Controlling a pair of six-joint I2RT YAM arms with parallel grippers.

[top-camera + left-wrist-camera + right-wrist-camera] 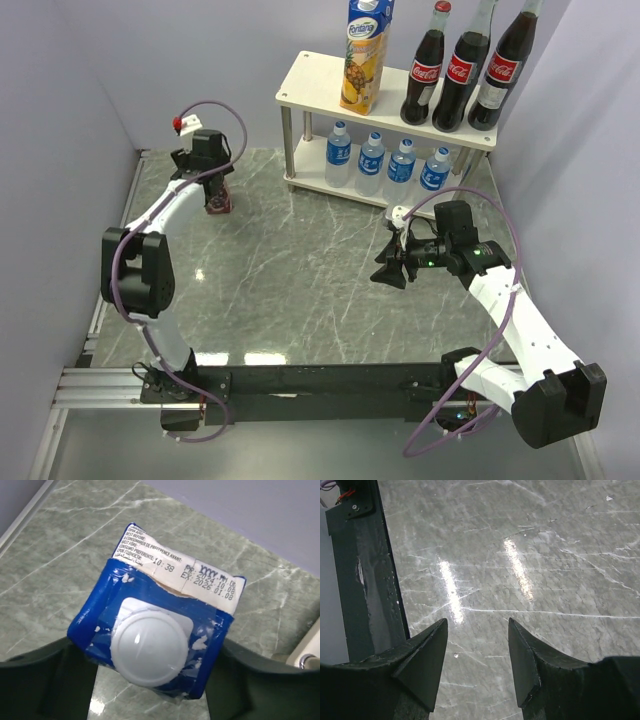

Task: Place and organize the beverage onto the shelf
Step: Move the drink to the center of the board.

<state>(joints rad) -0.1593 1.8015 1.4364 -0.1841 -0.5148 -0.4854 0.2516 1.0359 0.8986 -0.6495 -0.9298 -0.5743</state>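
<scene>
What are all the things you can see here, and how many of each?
tall pineapple juice carton: one, yellow and blue, top board, left end
dark red-labelled cola bottles: three, top board, right of that carton
small blue-labelled water bottles: four, clear, lower board, in a row
two-tier pale wooden shelf: one, whitish with metal legs, table's far side
blue-topped carton with white round cap: one, table's far left
grey marbled table: one
left gripper: black, closing on the blue-topped carton
right gripper: black, open, empty, above the table
</scene>
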